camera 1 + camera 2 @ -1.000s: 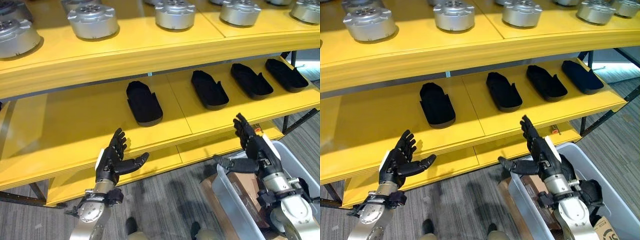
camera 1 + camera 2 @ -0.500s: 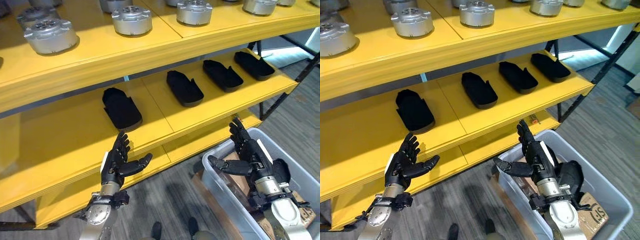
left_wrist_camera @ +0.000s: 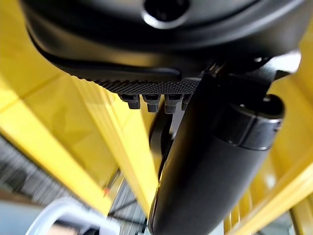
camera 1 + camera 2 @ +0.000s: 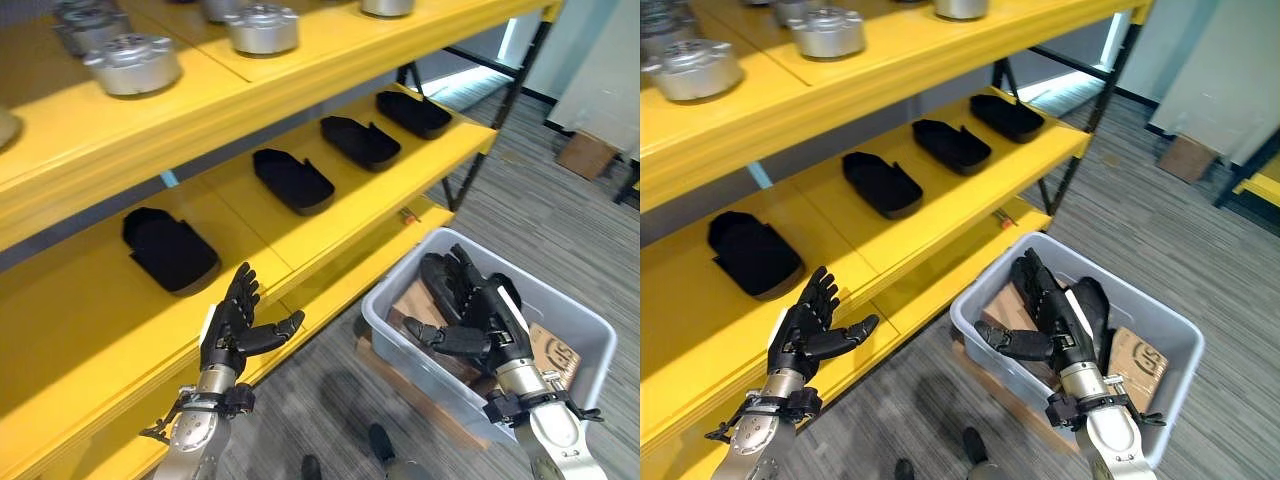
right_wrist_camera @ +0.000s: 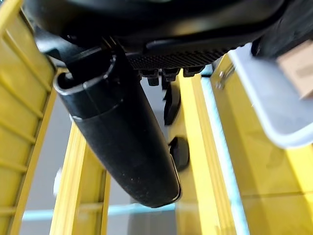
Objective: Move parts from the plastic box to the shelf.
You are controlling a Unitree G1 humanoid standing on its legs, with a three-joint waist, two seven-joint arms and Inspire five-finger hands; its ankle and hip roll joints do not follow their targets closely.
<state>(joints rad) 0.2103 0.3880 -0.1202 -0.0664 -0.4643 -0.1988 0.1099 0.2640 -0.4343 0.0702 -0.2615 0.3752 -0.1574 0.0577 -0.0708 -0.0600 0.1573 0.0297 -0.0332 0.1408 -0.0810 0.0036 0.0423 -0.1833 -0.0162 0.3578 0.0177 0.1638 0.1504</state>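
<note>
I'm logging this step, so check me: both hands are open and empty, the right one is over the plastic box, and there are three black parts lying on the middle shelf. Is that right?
Not quite: the middle shelf holds four black parts, not three, as the right eye view shows. The rest stands: the left hand and right hand are open and empty, the right one over the plastic box.

The right hand covers much of the plastic box's contents; a dark shape behind it is perhaps a part, too hidden to tell
</note>
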